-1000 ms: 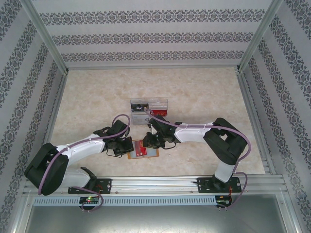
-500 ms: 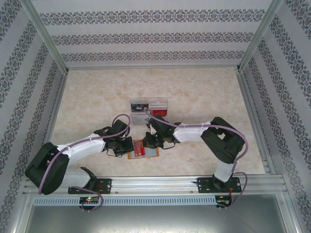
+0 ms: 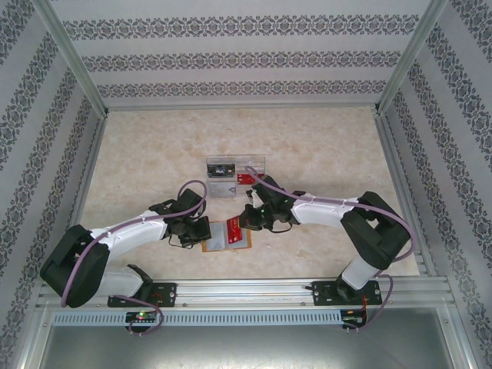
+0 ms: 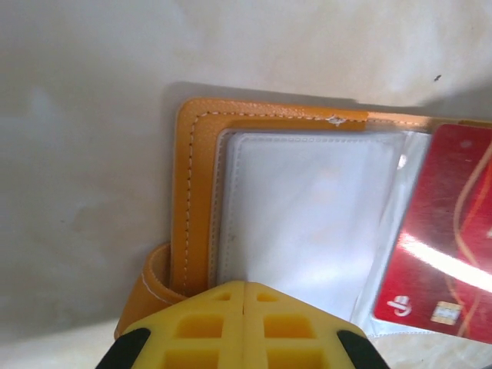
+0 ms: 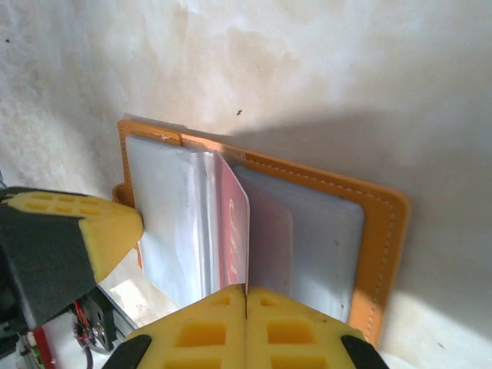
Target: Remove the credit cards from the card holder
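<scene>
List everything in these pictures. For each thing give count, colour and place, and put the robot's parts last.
card holder: one, orange-tan, lying open on the table in front of the arms, with pale see-through sleeves inside
red credit card: one, red with white marks, standing up among the sleeves
clear tray: one, see-through, behind the card holder; it holds a red piece and a dark piece, both too small to name
table: one, beige marbled
walls: grey-white patterned, on three sides
left gripper: yellow pads, shut, at the card holder's edge
right gripper: yellow pads, shut on the red credit card
</scene>
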Available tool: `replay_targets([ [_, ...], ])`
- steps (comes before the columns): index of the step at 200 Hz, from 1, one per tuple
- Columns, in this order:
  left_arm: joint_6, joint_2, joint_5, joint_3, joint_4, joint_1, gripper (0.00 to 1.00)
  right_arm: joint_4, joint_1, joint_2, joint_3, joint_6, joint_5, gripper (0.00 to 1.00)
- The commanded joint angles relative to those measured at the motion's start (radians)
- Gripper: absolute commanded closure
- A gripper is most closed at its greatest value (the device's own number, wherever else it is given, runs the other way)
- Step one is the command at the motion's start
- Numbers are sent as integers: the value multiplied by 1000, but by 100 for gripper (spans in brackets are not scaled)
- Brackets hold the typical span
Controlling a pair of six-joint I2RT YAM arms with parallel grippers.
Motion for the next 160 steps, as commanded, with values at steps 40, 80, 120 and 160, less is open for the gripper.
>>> replay_targets([
  [40, -3, -103, -54, 93, -122, 11, 90, -278, -3, -125, 105, -228, 103, 100],
  [80, 21, -159, -65, 142, -169, 12, 67, -485, 22, -189, 258, -421, 306, 100],
  [120, 81, -203, -70, 192, -216, 26, 16, -643, 72, -205, 412, -687, 557, 100],
  [160, 148, -288, -109, 221, -279, 31, 0, -669, 107, -163, 498, -967, 746, 100],
])
